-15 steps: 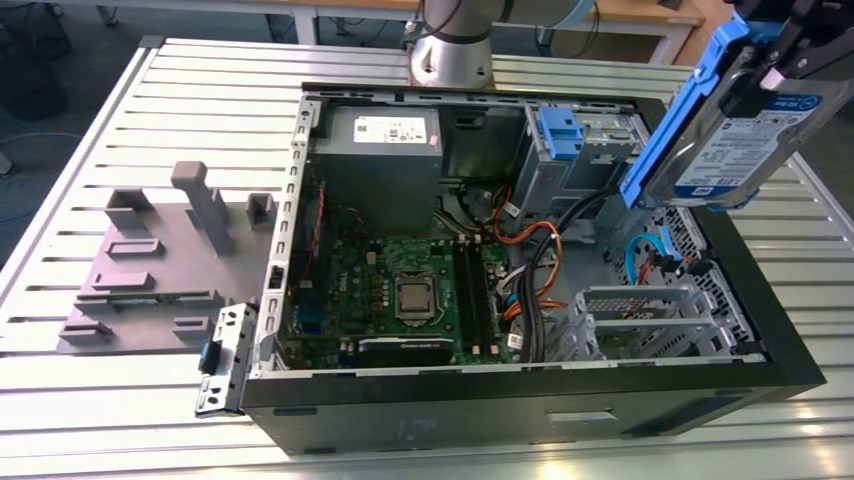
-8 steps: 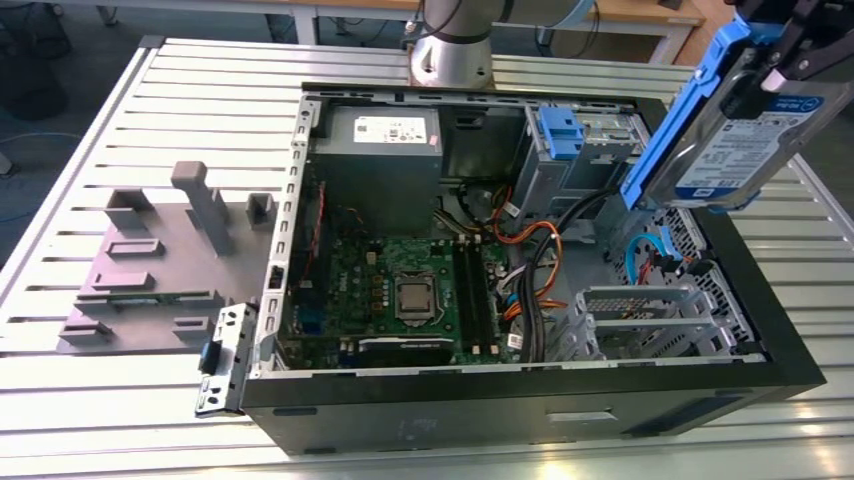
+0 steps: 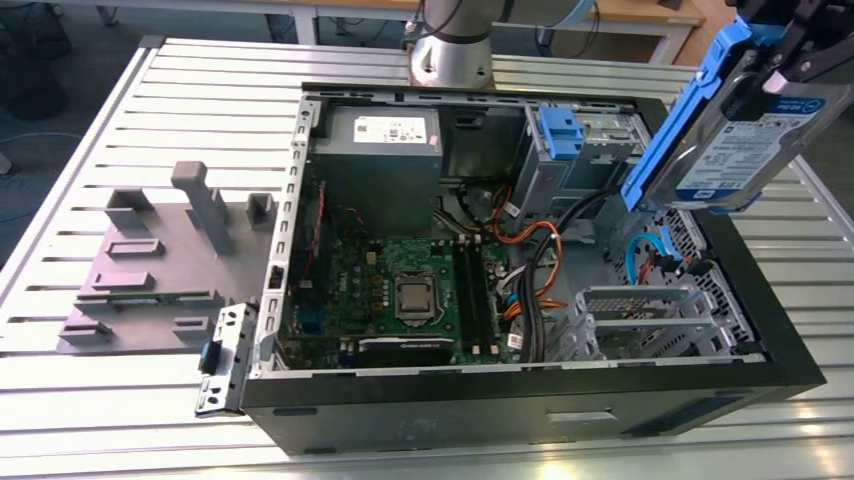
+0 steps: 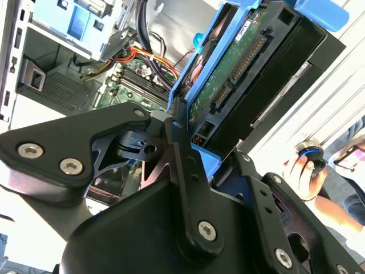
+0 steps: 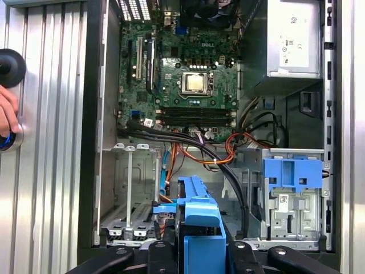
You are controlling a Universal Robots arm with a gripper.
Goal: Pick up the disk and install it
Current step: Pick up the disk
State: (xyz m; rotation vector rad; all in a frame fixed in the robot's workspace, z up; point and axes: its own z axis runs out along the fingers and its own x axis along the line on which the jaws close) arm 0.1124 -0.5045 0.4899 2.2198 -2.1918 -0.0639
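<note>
Exterior view: the hand [image 3: 787, 60] is clamped on the disk [image 3: 741, 140], held tilted in the air above the open computer case [image 3: 534, 400] – over its side nearest the counter's far-right corner. The disk looks stiff, fairly heavy and shock-sensitive – best gripped by its blue carrier's edges.

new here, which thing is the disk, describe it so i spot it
Find the open computer case. Above its corner at the exterior view's right, the gripper holds the disk: a silver drive with a white-and-blue label in a blue carrier, held aloft.
</note>
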